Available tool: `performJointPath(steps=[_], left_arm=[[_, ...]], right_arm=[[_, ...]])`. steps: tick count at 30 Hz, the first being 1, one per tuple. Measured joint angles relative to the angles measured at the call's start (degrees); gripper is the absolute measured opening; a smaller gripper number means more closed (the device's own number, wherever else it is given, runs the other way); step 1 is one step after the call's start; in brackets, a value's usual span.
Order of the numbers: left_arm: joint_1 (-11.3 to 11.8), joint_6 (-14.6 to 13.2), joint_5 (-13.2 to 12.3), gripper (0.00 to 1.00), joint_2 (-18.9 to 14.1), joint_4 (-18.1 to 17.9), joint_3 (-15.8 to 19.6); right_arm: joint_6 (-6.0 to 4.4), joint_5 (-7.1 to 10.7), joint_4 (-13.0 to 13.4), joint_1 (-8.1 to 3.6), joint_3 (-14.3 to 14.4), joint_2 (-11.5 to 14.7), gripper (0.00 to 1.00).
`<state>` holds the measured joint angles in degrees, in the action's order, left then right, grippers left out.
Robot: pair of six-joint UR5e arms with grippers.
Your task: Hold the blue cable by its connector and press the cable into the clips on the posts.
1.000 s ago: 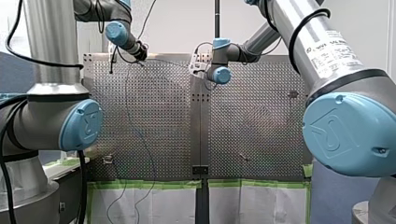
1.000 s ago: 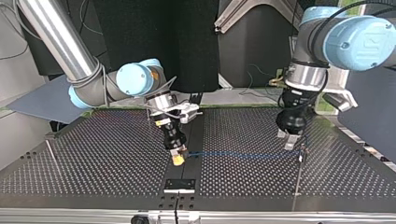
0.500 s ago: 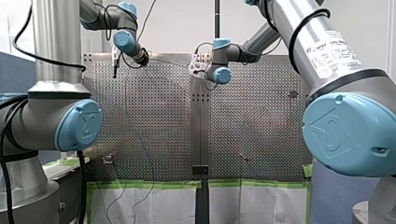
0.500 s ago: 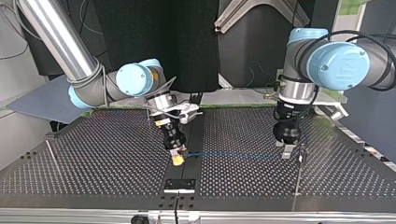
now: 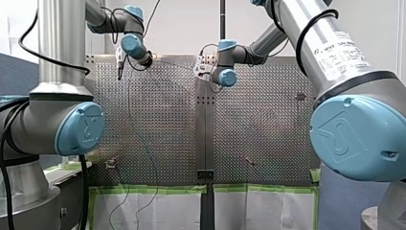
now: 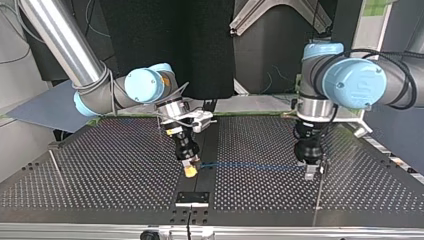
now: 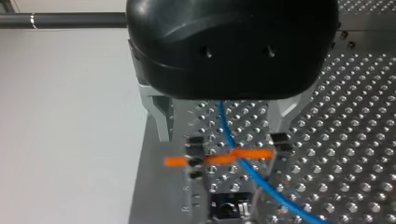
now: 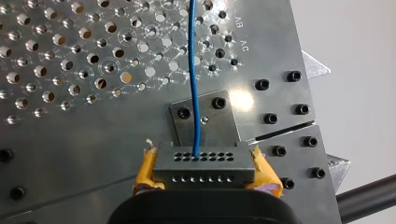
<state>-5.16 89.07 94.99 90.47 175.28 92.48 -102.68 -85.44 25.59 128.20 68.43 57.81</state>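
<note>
The blue cable [image 6: 250,165] runs low over the perforated table [image 6: 110,175], from my right gripper [image 6: 190,170] to my left gripper [image 6: 310,171]. In the right wrist view my right gripper [image 8: 203,179], with yellow pads [image 8: 145,173], is shut on the grey connector [image 8: 204,162], and the cable [image 8: 192,65] leads away from it. In the left wrist view my left gripper [image 7: 222,133] is open, its metal fingers [image 7: 161,116] on either side of the cable [image 7: 226,126]. Just ahead of them the cable crosses an orange clip [image 7: 219,158]. My left gripper hangs beside a thin post [image 6: 322,164].
A second thin post [image 6: 54,165] stands at the top view's left. A small black plate [image 6: 192,198] sits on the table's middle seam near the edge. Green tape [image 5: 158,189] and white paper line the front view's near edge. Loose thin wires [image 5: 153,163] cross the table.
My left arm's wrist has turned and its gripper has come down beside the post, over the cable. My right gripper and the connector have stayed put.
</note>
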Motion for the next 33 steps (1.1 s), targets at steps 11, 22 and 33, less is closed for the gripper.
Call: performJointPath(steps=[11, 22, 33], left_arm=[[-0.5, 0.7, 1.3, 1.0, 2.8, 0.1, -4.5], [-0.5, 1.1, 1.4, 1.0, 3.0, 0.7, -5.3], [-0.6, 0.9, 1.4, 1.0, 4.6, 1.3, -5.3]], right_arm=[[0.01, 0.0, 0.0, -0.01, 0.0, -0.2, 0.0], [0.01, 0.0, 0.1, 0.0, 0.0, -0.3, 0.0], [-0.05, 0.0, 0.1, 0.0, 0.0, -0.5, 0.0]])
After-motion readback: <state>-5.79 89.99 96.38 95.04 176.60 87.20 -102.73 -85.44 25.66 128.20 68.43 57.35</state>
